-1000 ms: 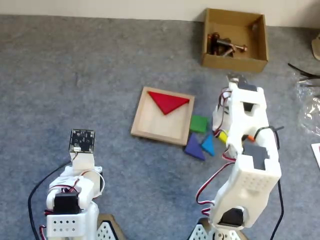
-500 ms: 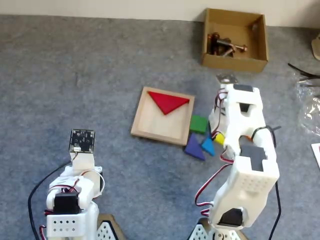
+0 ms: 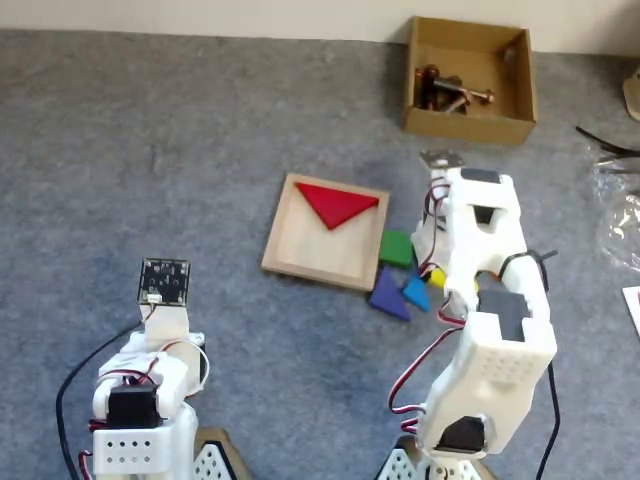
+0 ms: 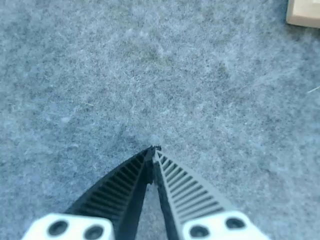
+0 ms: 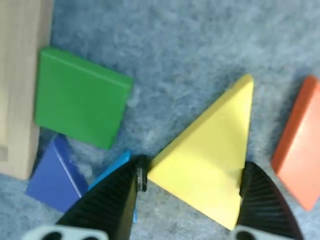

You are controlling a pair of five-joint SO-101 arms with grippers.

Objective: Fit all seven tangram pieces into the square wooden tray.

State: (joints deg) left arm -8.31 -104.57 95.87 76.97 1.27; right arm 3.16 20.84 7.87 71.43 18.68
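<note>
The square wooden tray (image 3: 290, 250) lies mid-table with a red triangle (image 3: 335, 203) in its far corner. Beside its right edge rest a green square (image 3: 397, 248), a dark blue triangle (image 3: 388, 293) and a light blue triangle (image 3: 416, 291). My right gripper (image 5: 192, 175) has a finger against each side of the yellow triangle (image 5: 205, 167), shut on it. An orange piece (image 5: 297, 150) lies just past it, the green square (image 5: 80, 97) toward the tray (image 5: 20, 75). At the front left my left gripper (image 4: 154, 150) is shut over bare carpet.
A cardboard box (image 3: 468, 80) with metal parts stands at the back right. Clear plastic wrap (image 3: 620, 220) and cables lie at the right edge. Grey carpet covers the left half of the table.
The right arm has swung slightly left; the orange piece is now hidden under it in the high view. The left arm has not moved.
</note>
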